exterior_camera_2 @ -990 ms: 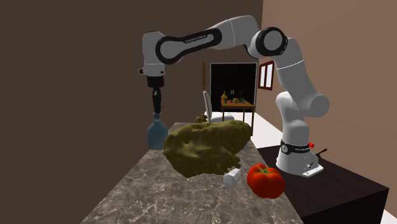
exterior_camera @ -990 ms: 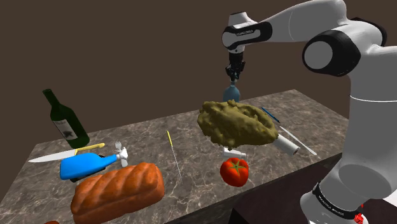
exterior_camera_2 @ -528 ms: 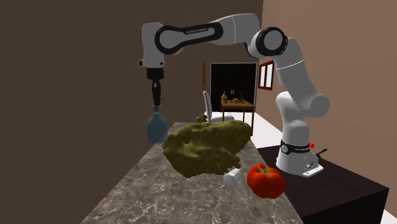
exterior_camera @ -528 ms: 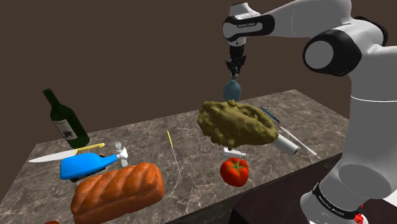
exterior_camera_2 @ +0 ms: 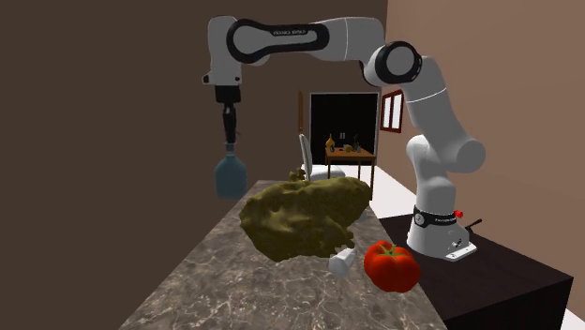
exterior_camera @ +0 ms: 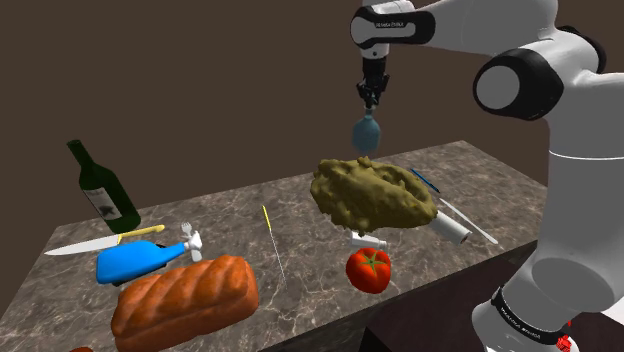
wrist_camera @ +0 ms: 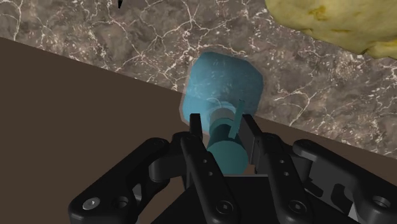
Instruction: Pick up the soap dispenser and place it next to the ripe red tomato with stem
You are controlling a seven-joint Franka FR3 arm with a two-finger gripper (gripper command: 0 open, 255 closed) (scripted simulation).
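A pale blue, see-through soap dispenser [exterior_camera: 366, 131] [exterior_camera_2: 230, 176] [wrist_camera: 222, 87] hangs in the air above the far edge of the marble table [exterior_camera: 300, 205]. My gripper [exterior_camera: 371, 99] [exterior_camera_2: 229, 141] [wrist_camera: 222, 137] is shut on its neck from above. The red tomato with a green stem [exterior_camera: 368, 269] [exterior_camera_2: 391, 265] sits near the table's front edge, close to the stand, below a big lumpy olive-brown mass [exterior_camera: 372, 193] [exterior_camera_2: 300, 215].
A white tube [exterior_camera: 448, 229] lies beside the lumpy mass. At the shoulder view's left stand a dark green bottle [exterior_camera: 102, 186], a knife [exterior_camera: 95, 243], a blue spray bottle on its side [exterior_camera: 140, 260] and a bread loaf [exterior_camera: 185, 298].
My gripper has risen with the soap dispenser, lifting it off the table and well clear of the surface.
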